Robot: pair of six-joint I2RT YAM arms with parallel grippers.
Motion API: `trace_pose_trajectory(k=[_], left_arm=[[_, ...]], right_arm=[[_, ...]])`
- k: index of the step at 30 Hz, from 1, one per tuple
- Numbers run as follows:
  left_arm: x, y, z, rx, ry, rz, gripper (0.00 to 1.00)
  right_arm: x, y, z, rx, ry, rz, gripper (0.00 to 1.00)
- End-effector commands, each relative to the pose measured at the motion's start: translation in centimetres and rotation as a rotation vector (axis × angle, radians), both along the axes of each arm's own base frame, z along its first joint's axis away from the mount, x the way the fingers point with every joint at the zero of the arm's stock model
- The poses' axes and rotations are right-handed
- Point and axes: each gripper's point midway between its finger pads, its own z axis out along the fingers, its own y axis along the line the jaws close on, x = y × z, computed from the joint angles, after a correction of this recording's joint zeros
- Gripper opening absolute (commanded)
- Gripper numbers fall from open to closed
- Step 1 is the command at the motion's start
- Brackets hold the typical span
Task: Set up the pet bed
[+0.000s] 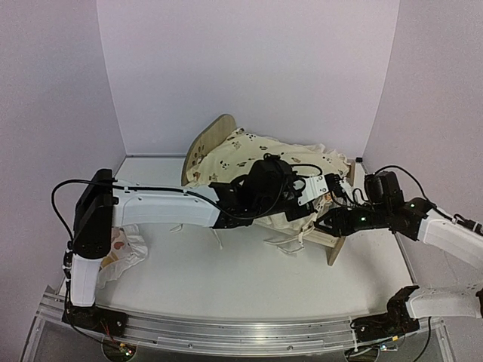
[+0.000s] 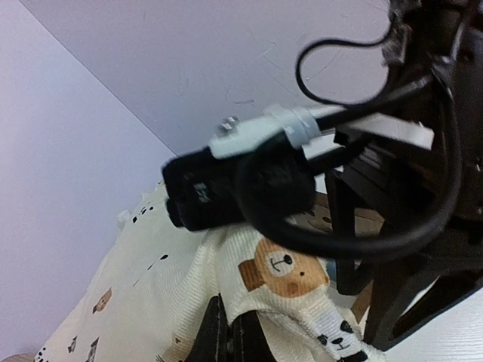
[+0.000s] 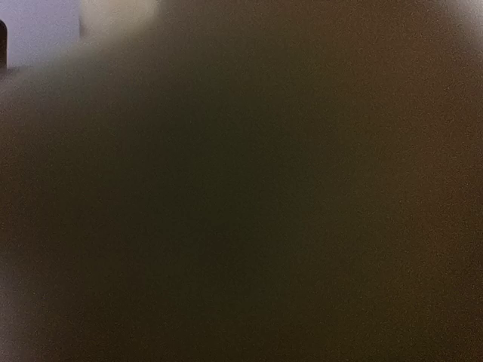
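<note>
The pet bed (image 1: 205,147) stands mid-table, its arched wooden headboard at the back left and its low footboard (image 1: 337,245) at the front right. A cream animal-print cushion (image 1: 253,154) is heaped over the frame and hides the base. My left gripper (image 1: 290,211) reaches in from the left. In the left wrist view the left gripper (image 2: 234,341) is shut on the cushion's (image 2: 151,286) bear-printed edge. My right gripper (image 1: 321,216) is pushed in at the footboard end, close against the left one. The right wrist view is dark and blurred, so its jaws are hidden.
A small white pillow (image 1: 124,249) with orange-brown prints lies at the left, beside the left arm's base. Cushion ties (image 1: 287,243) trail onto the table in front of the bed. The right arm's wrist and cables (image 2: 392,196) crowd the left wrist view.
</note>
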Motion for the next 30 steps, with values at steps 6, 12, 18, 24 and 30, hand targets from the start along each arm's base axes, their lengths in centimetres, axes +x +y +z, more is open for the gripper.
trace_pose_trajectory(k=[6, 12, 18, 24, 30], left_arm=[[0.2, 2.0, 12.3, -0.266, -0.071, 0.027, 0.00], [0.3, 2.5, 13.3, -0.290, -0.077, 0.038, 0.00], [1.3, 3.1, 14.5, -0.324, -0.072, 0.066, 0.00], [1.7, 3.3, 15.1, -0.344, -0.070, 0.079, 0.00], [1.9, 3.5, 15.5, -0.358, -0.065, 0.079, 0.00]], right_arm=[[1.8, 1.6, -0.2, -0.026, -0.149, 0.031, 0.48], [2.6, 2.0, -0.8, -0.030, -0.238, 0.019, 0.46], [2.8, 1.8, 0.0, 0.003, -0.352, -0.006, 0.46], [2.9, 2.1, 0.1, 0.043, -0.408, -0.014, 0.45], [2.9, 2.4, 0.4, 0.096, -0.442, -0.026, 0.39]])
